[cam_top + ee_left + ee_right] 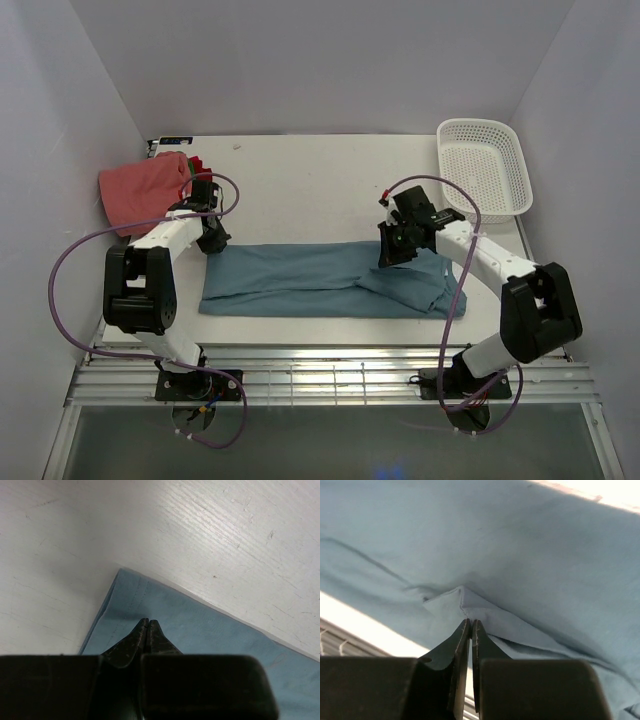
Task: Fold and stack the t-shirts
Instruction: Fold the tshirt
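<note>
The teal shirt (300, 280) lay in a long strip across the near table, mid-fold. The right gripper (471, 622) was clamped shut on a puckered fold near its right end. The left gripper (149, 621) sat closed over the far-left corner; I couldn't tell whether it held cloth. Next, I judged, the right end needed lifting and carrying leftward.

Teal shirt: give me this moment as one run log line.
teal shirt: long strip, mid-fold | left end effector: shut at its far-left corner | right end effector: shut on its right-side fold
</note>
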You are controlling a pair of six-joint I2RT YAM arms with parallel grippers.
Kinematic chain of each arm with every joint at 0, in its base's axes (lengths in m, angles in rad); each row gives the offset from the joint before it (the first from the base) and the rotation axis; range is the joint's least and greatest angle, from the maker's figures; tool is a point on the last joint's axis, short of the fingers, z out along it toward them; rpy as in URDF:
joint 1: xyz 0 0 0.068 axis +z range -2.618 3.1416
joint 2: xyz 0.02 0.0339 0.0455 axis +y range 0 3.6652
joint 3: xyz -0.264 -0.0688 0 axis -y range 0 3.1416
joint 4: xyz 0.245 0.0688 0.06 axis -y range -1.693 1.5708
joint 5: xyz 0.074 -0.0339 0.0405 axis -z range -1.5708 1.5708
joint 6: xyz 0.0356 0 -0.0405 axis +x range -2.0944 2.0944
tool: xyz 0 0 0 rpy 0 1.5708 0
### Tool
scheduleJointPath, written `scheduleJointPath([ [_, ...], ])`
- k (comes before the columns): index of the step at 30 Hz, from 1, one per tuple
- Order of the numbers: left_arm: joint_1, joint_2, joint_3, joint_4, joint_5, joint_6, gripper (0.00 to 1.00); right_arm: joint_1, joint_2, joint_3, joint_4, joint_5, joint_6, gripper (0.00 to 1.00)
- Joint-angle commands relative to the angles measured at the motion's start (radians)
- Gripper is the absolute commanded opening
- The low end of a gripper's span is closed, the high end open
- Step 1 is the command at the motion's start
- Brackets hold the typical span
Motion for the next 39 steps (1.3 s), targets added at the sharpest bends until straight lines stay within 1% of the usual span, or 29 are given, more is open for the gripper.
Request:
scheduleJointPath([
  [1,0.002,-0.04,0.011,0.003,0.009,-0.011,0.11,0.06,-0.083,-0.037,-0.055,-0.03,0.056,0.08],
  [8,0.002,-0.048,-0.006,0.005,0.015,-0.014,0.11,0.169,-0.218,-0.172,-0.066,-0.037,0.167,0.08],
  [12,0.002,-0.055,-0.018,0.006,0.02,-0.017,0.11,0.226,-0.272,-0.189,-0.087,-0.026,0.219,0.08],
  [16,0.002,-0.06,-0.026,0.006,0.027,-0.021,0.11,0.254,-0.3,-0.193,-0.118,-0.031,0.26,0.09],
  [17,0.002,-0.062,-0.028,0.008,0.029,-0.022,0.11,0.258,-0.309,-0.193,-0.121,-0.046,0.265,0.12],
  [18,0.002,-0.062,-0.028,0.006,0.029,-0.022,0.11,0.269,-0.313,-0.186,-0.127,-0.052,0.27,0.21],
  [20,0.002,-0.065,-0.029,0.006,0.028,-0.022,0.11,0.275,-0.336,-0.169,-0.139,-0.042,0.277,0.34],
  [21,0.002,-0.068,-0.029,0.006,0.026,-0.022,0.11,0.275,-0.344,-0.16,-0.147,-0.025,0.276,0.42],
  [23,0.002,-0.072,-0.029,0.006,0.024,-0.022,0.11,0.275,-0.353,-0.123,-0.165,0.027,0.268,0.44],
  [24,0.002,-0.074,-0.029,0.006,0.024,-0.022,0.11,0.275,-0.352,-0.109,-0.176,0.088,0.251,0.44],
  [28,0.002,-0.08,-0.029,0.005,0.023,-0.018,0.11,0.272,-0.306,-0.06,-0.194,0.239,0.227,0.44],
  [32,0.002,-0.085,-0.026,-0.001,0.023,-0.011,0.11,0.261,-0.199,-0.042,-0.182,0.413,0.215,0.43],
  [35,0.002,-0.095,-0.026,-0.006,0.014,-0.008,0.11,0.226,-0.116,-0.037,-0.184,0.473,0.213,0.44],
  [39,0.002,-0.111,-0.024,-0.012,0.011,0.001,0.11,0.156,-0.062,-0.057,-0.181,0.483,0.216,0.43],
])
